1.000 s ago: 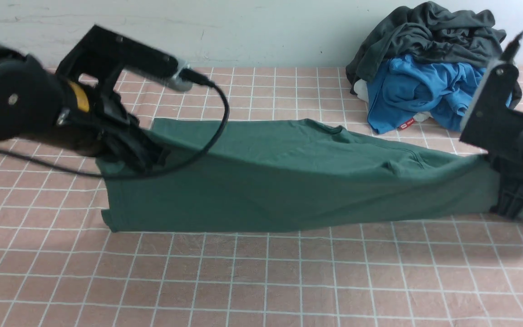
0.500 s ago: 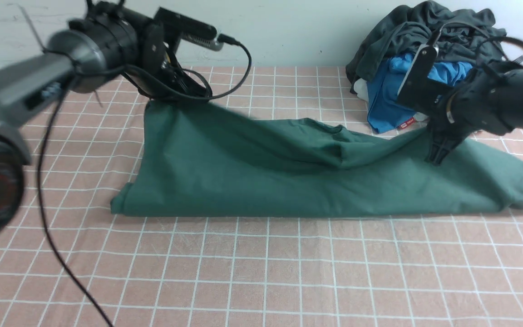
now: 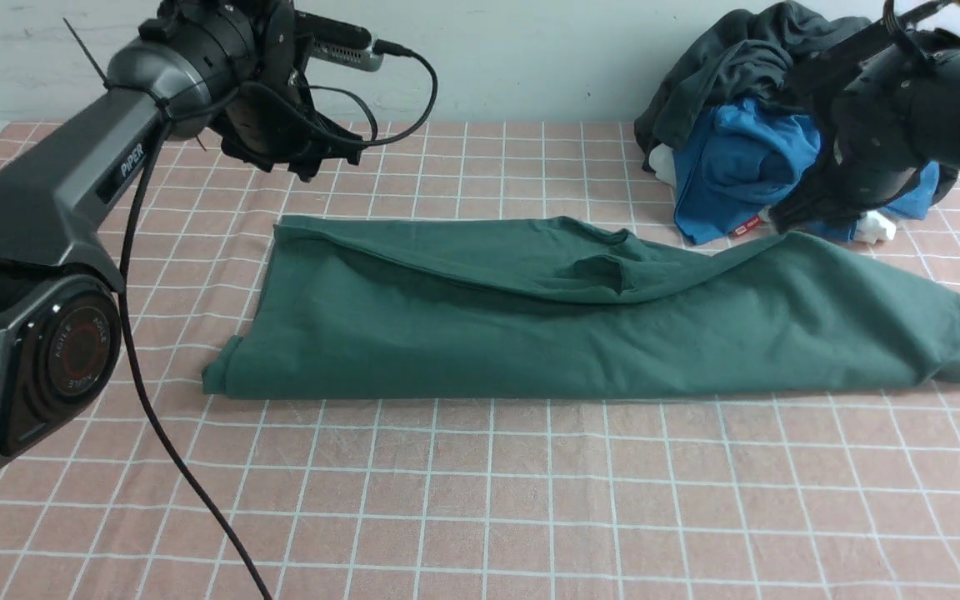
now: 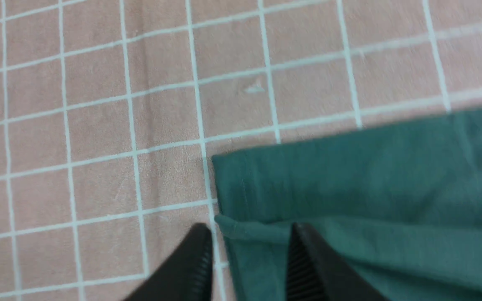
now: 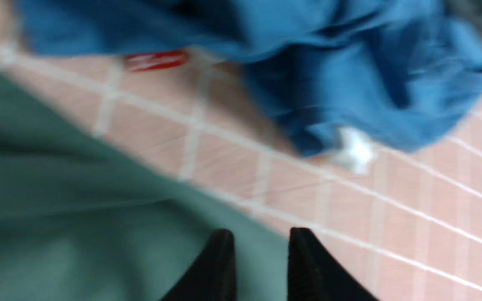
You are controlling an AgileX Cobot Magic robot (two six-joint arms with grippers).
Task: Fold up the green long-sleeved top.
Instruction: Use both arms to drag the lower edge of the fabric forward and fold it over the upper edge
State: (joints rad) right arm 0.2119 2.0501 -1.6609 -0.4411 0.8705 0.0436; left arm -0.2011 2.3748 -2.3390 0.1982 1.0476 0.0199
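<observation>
Top (image 3: 580,333) folded lengthwise; left gripper (image 4: 249,230) jaws apart, empty; right gripper (image 5: 262,232) likewise.

A charcoal garment (image 3: 738,58) drapes a blue garment (image 3: 730,167) on the pink checked tablecloth (image 3: 480,500).

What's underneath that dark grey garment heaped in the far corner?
A bright blue garment sticks out from under the dark grey garment, with something small and white beside it. Whatever lies deeper in the heap is covered.

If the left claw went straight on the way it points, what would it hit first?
Most likely the corner of the green long-sleeved top, lying on the checked tablecloth right ahead of the left gripper; depth is hard to judge.
</observation>
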